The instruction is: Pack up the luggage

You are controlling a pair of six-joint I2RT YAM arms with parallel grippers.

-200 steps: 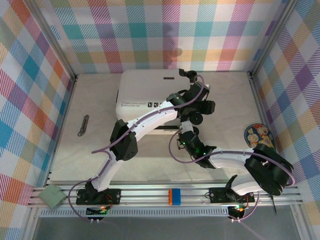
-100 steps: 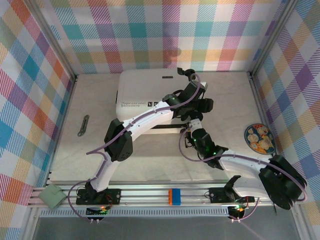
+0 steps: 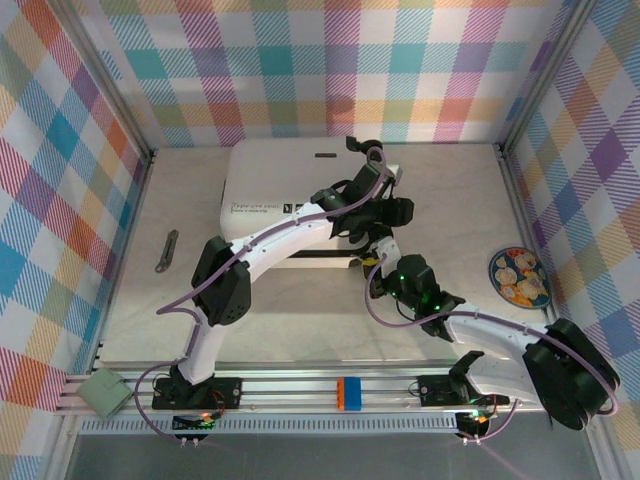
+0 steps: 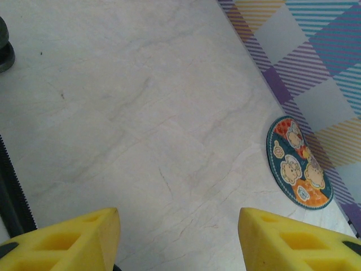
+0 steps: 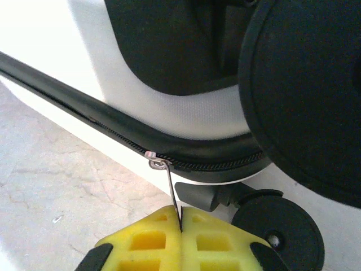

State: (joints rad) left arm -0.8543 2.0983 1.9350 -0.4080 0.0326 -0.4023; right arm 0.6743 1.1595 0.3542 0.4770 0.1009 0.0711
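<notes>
White luggage (image 3: 280,175) closed, contents hidden; right tool (image 5: 181,219) pinched on its zipper pull (image 5: 172,192), left tool (image 4: 177,237) apart.

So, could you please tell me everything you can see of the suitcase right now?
The luggage is a white hard-shell suitcase lying flat, lid down, toward the far side of the table. Small dark print marks its top, and a small dark badge sits near its far edge. A black zipper track runs along the seam, with black wheels at the right end. The right gripper is shut on its thin metal zipper pull.
</notes>
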